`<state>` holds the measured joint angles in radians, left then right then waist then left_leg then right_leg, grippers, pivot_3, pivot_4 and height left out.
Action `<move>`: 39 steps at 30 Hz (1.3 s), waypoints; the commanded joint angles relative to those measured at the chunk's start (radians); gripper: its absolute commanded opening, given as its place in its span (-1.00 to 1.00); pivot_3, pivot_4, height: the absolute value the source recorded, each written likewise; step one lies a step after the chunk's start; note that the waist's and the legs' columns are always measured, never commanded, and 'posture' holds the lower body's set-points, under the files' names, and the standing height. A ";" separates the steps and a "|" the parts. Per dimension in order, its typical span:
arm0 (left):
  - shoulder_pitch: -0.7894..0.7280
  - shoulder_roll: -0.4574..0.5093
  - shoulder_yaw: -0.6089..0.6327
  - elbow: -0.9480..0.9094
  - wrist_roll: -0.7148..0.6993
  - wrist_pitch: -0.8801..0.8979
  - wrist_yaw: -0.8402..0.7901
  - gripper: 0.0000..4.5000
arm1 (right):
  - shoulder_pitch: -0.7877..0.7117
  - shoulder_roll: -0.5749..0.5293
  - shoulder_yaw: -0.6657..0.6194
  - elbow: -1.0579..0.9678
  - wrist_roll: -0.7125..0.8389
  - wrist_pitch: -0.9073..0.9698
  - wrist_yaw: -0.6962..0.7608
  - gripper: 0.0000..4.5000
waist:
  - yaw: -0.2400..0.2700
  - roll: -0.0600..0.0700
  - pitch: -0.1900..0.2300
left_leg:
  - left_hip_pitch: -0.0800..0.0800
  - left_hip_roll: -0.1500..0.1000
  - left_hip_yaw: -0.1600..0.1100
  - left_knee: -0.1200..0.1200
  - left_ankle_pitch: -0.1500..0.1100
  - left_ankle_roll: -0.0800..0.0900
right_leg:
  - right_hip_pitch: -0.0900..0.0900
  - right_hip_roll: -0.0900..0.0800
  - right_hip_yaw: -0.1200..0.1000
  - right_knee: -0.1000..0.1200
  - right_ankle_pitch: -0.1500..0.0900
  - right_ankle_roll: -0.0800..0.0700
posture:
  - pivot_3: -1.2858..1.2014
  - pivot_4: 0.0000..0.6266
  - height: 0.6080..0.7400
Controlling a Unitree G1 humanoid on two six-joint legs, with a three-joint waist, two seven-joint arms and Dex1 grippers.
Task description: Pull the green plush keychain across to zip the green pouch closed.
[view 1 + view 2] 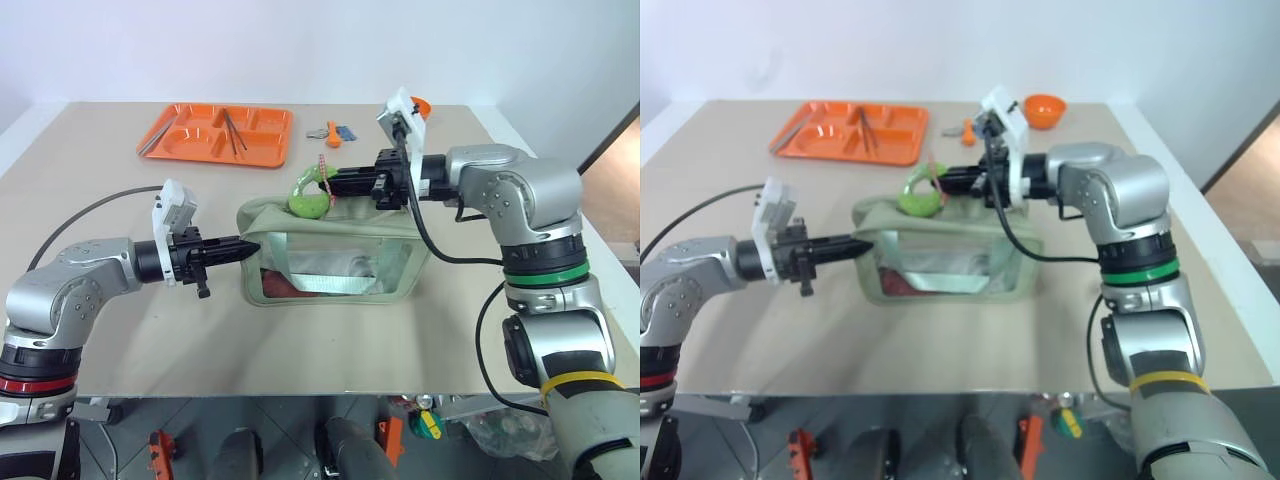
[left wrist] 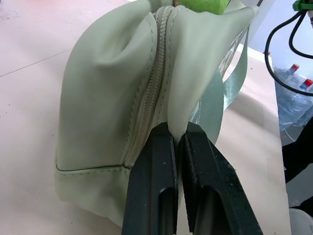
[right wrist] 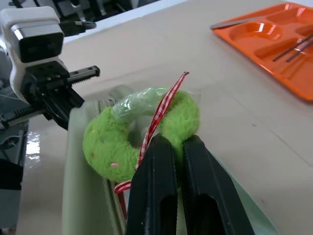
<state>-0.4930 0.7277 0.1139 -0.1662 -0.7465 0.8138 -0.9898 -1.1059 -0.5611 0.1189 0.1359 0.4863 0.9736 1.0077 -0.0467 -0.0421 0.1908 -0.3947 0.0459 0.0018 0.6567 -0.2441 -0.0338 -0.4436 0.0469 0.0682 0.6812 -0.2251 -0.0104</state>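
The green pouch (image 1: 330, 255) lies mid-table, a pale sage bag with clear window sides and a strap. Its zip (image 2: 149, 93) runs along the top. My left gripper (image 1: 252, 249) is shut on a fold of fabric at the pouch's left end; in the left wrist view the black fingers (image 2: 156, 186) pinch that fold beside the zip. The green plush keychain (image 1: 308, 198) is a lime ring with a red checked ribbon (image 3: 161, 110), and it stands above the top of the pouch, left of its middle. My right gripper (image 1: 333, 185) reaches in from the right and is shut on the keychain (image 3: 105, 147).
An orange tray (image 1: 170, 140) holding utensils sits at the back left. Small orange and blue items (image 1: 338, 132) lie behind the pouch, and an orange bowl (image 1: 421, 104) is at the back right. The table's front edge (image 1: 300, 390) is near.
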 commanded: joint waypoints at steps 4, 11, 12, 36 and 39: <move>-0.010 -0.001 -0.001 -0.006 -0.002 -0.005 -0.008 -1.00 | -0.031 -0.186 -0.086 -0.043 -0.001 -0.033 0.058 -0.97 | 0.004 0.000 0.000 | -0.001 -0.001 -0.001 0.000 0.000 0.000 | 0.000 -0.001 0.000 -0.001 -0.001 0.001 | 0.03 -0.52 1.00; -0.018 -0.007 -0.010 0.006 0.004 -0.011 -0.014 -1.00 | 0.053 -0.373 -0.116 -0.075 -0.076 -0.238 0.119 -0.97 | 0.004 0.000 0.000 | 0.000 -0.001 0.000 0.000 0.000 0.000 | 0.000 -0.001 0.000 -0.001 -0.001 0.002 | 0.03 -0.52 1.00; -0.019 -0.007 -0.011 0.008 0.004 -0.011 -0.015 -1.00 | 0.070 -0.396 -0.121 -0.081 -0.093 -0.291 0.129 -0.97 | 0.006 0.000 0.000 | 0.000 -0.001 0.000 0.000 0.000 0.000 | 0.001 -0.001 0.000 -0.001 -0.001 0.002 | 0.03 -0.52 1.00; -0.023 0.006 -0.002 0.007 -0.006 -0.001 -0.013 -1.00 | 0.559 -0.311 0.054 -0.100 -0.626 -0.884 -0.186 -0.97 | 0.001 0.000 0.000 | 0.004 -0.002 0.004 0.000 0.001 -0.001 | 0.002 -0.002 0.004 0.000 -0.001 0.004 | 0.03 -0.52 1.00; -0.024 0.007 0.001 0.005 -0.008 0.002 -0.011 -1.00 | 0.570 -0.295 0.070 -0.078 -0.647 -0.912 -0.178 -0.97 | -0.002 -0.001 -0.001 | 0.005 -0.002 0.005 0.000 0.001 -0.001 | 0.003 -0.001 0.004 0.001 -0.001 0.004 | 0.03 -0.52 1.00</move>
<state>-0.5116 0.7233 0.0896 -0.1380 -0.7462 0.8154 -1.0031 -0.5520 -0.8686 0.1558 0.0518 -0.1387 0.0854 0.8205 -0.0490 -0.0435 0.1899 -0.3891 0.0448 0.0064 0.6569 -0.2435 -0.0352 -0.4403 0.0461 0.0720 0.6818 -0.2257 -0.0069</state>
